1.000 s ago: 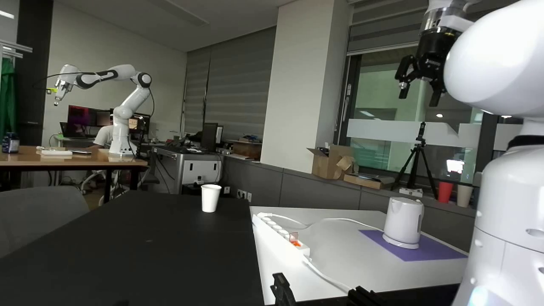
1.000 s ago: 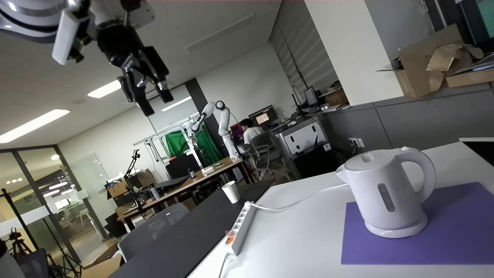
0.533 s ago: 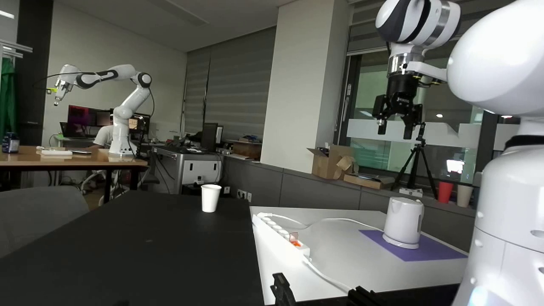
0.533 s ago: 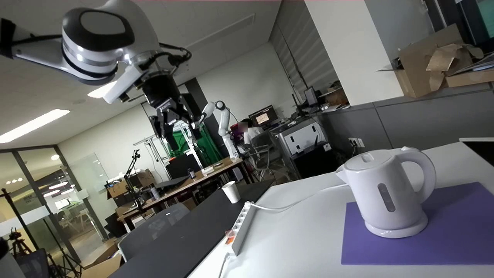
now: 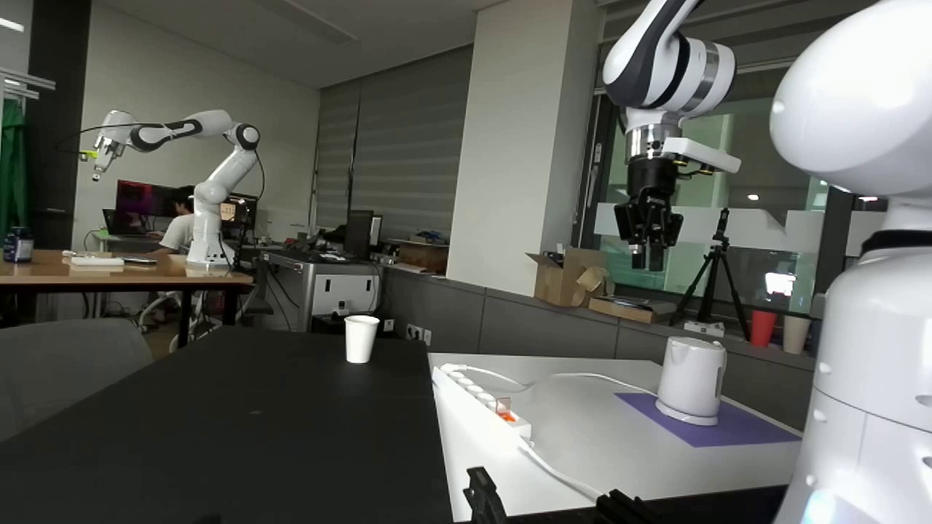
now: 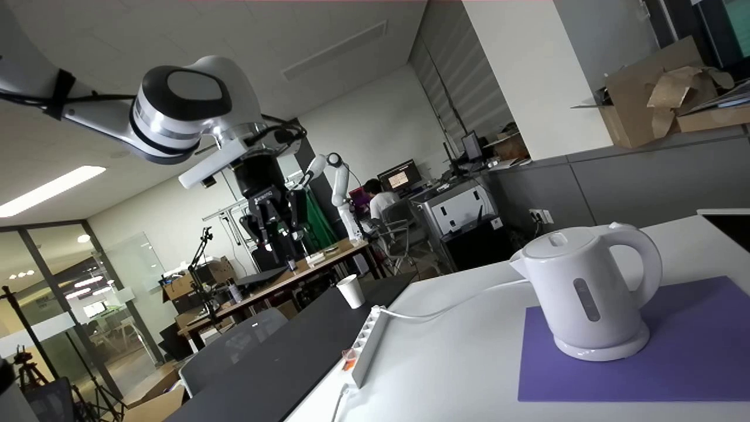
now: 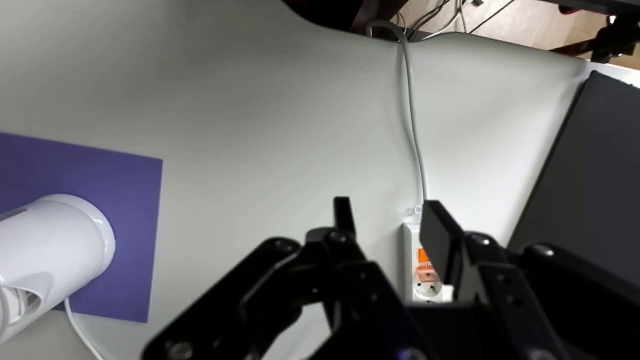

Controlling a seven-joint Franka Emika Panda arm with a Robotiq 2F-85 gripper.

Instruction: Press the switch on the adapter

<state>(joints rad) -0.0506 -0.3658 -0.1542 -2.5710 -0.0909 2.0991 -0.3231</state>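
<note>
The adapter [image 7: 414, 232] is a long white power strip lying on the white table. Its orange switch [image 7: 423, 255] sits near the cord end, beside a clear reddish flap, partly covered by my right-hand finger [image 7: 434, 234] in the wrist view. The adapter [image 5: 484, 402] and switch [image 5: 505, 416] show in both exterior views. High above the table hangs my gripper [image 5: 646, 260], pointing down, well away from the adapter. A gap with nothing in it separates the fingertips of the gripper [image 7: 387, 202], so it is open, though not wide.
A white kettle [image 6: 586, 293] stands on a purple mat [image 6: 691, 340]. Its cord runs to the strip's far end, and another cable [image 7: 412, 115] leaves near the switch. A paper cup [image 5: 360, 340] stands on the adjoining black table [image 5: 255, 437].
The arm has come down from higher up, moving leftward in an exterior view and rightward in the opposite one. My jaws have drawn closer together. Adapter, kettle and cup have stayed put.
</note>
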